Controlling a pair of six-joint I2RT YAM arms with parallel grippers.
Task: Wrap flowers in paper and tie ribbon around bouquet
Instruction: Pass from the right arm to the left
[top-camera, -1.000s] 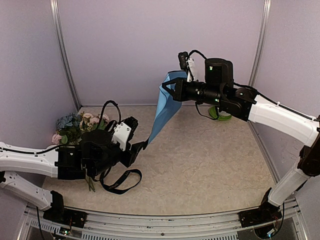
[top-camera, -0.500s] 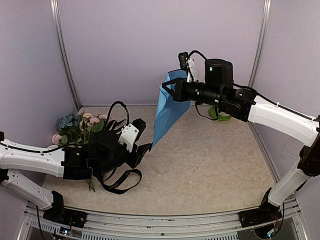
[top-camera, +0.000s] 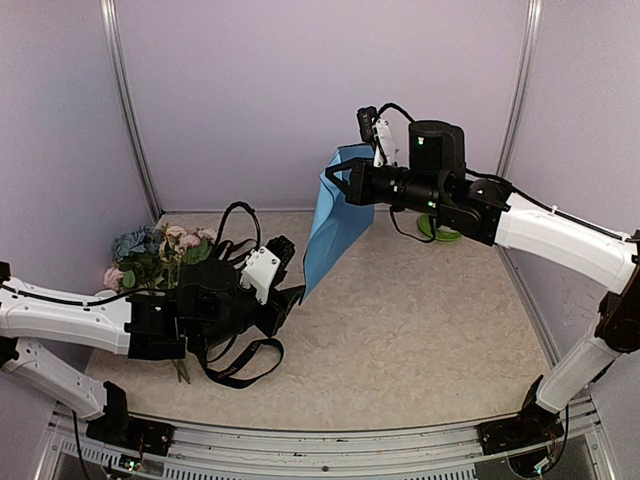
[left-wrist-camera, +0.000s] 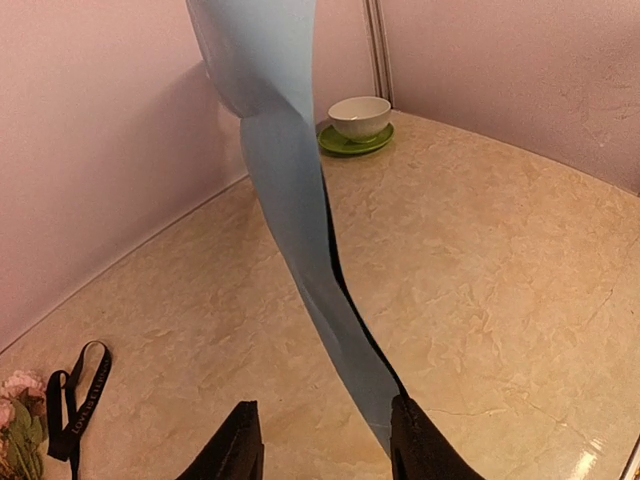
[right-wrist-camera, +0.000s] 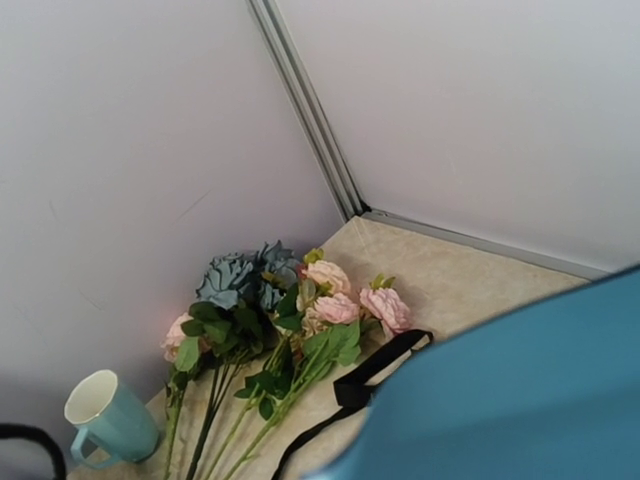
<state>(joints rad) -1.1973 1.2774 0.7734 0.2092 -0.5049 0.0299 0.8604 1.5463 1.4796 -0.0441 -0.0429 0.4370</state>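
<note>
right pincer (top-camera: 333, 181) clamped on top edge of thin light-blue paper sheet (top-camera: 330, 225), hanging it clear of beige worktop (top-camera: 420, 320) | left pincer (left-wrist-camera: 325, 432) parted around its lower tip, likely to catch it | pink-and-blue flowers (top-camera: 160, 255) lie unwrapped, far left

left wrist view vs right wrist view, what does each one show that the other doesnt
Only left wrist: the white cup on its green saucer, and the left gripper, open beside the hanging end of the paper. Only right wrist: a pale blue mug and the blue hydrangea. Both: the paper, the ribbon, pink flowers.
</note>
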